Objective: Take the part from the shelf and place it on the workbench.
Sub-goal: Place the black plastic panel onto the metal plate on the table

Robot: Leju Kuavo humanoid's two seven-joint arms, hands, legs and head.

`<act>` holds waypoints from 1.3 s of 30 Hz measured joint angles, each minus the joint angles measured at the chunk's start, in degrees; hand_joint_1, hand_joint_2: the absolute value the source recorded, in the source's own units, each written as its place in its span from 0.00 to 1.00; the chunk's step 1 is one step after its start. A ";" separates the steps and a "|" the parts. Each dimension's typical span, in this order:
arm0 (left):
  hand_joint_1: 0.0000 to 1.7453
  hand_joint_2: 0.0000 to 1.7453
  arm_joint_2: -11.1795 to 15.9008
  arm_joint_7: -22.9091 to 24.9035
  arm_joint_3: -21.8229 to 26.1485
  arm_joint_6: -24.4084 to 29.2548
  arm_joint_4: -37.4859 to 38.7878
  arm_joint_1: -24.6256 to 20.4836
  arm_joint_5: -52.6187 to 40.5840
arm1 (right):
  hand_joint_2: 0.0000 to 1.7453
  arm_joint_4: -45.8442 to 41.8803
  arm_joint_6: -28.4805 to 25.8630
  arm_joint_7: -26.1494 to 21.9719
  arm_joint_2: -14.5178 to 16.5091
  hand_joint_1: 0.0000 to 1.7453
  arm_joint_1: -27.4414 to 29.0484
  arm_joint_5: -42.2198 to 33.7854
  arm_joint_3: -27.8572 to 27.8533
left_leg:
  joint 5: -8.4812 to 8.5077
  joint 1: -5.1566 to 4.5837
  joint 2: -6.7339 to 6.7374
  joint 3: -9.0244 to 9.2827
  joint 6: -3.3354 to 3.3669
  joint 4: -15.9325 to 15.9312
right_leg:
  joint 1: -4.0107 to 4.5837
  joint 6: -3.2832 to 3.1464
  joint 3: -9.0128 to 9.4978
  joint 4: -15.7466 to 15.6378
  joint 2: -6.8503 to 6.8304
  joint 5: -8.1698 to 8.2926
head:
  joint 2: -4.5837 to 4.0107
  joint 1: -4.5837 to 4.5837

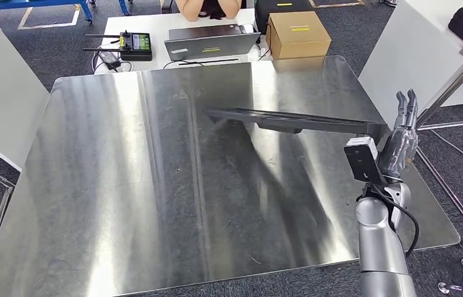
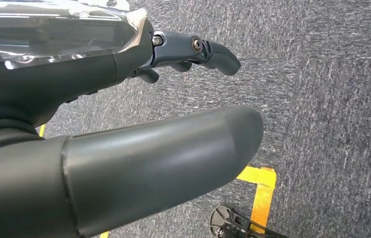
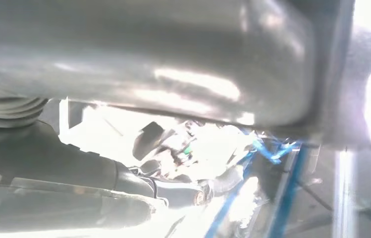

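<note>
part held over workbench, boxes behind

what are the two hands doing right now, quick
Left hand: open, holding nothing, over the carpet.
Right hand: holding the long dark part by its end, over the workbench.

Workshop: steel workbench, floor tape.
</note>
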 joint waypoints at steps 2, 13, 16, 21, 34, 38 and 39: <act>0.00 0.00 0.04 -0.03 0.00 -0.08 0.00 -0.06 -0.26 | 0.00 -3.01 0.92 -0.73 0.24 0.00 0.89 -1.61 0.61 | 0.00 0.00 0.00 0.00 0.00 -0.01 | 0.00 -0.01 0.00 0.00 0.00 0.00 | 0.00 0.00; 0.00 0.00 0.31 0.18 0.04 0.11 0.00 -0.18 -0.63 | 0.00 -8.61 7.05 -2.73 1.19 0.00 2.91 -10.92 2.48 | 0.01 -0.01 0.01 0.01 -0.01 -0.01 | -0.01 0.00 0.01 0.00 0.00 0.00 | 0.00 0.00; 0.00 0.00 0.36 0.17 0.16 0.26 0.00 -0.23 -0.80 | 0.00 -8.99 7.50 -2.83 1.44 0.00 3.09 -12.62 2.65 | 0.00 -0.01 0.01 0.00 -0.01 -0.01 | -0.01 0.00 0.00 0.00 0.00 0.00 | 0.00 0.00; 0.00 0.00 0.38 0.17 0.39 0.68 0.00 -0.23 -0.86 | 0.00 -9.13 6.21 -2.64 2.04 0.00 3.21 -16.62 1.91 | 0.00 -0.01 0.00 0.00 -0.01 0.00 | -0.01 0.00 -0.02 0.00 0.00 0.00 | 0.00 0.00; 0.00 0.00 0.36 0.80 1.05 1.73 0.00 -0.26 -1.49 | 0.00 -3.77 9.16 7.10 2.29 0.00 2.16 -24.24 -3.10 | 0.00 -0.01 0.03 0.01 -0.01 -0.01 | -0.01 0.00 0.00 0.00 0.06 0.00 | 0.00 0.00; 0.00 0.00 0.26 0.74 1.34 1.79 0.00 -0.24 -1.63 | 0.00 1.87 12.22 7.48 2.02 0.00 0.96 -28.99 -5.80 | 0.00 -0.02 0.00 0.00 -0.01 0.00 | -0.03 0.00 0.01 0.00 0.04 0.00 | 0.00 0.00; 0.00 0.00 0.25 0.71 1.38 1.81 0.00 -0.24 -1.66 | 0.00 3.02 12.54 7.45 1.95 0.00 0.73 -29.68 -6.38 | 0.00 -0.02 -0.01 0.00 -0.01 0.00 | -0.03 0.00 0.01 0.00 0.04 0.00 | 0.00 0.00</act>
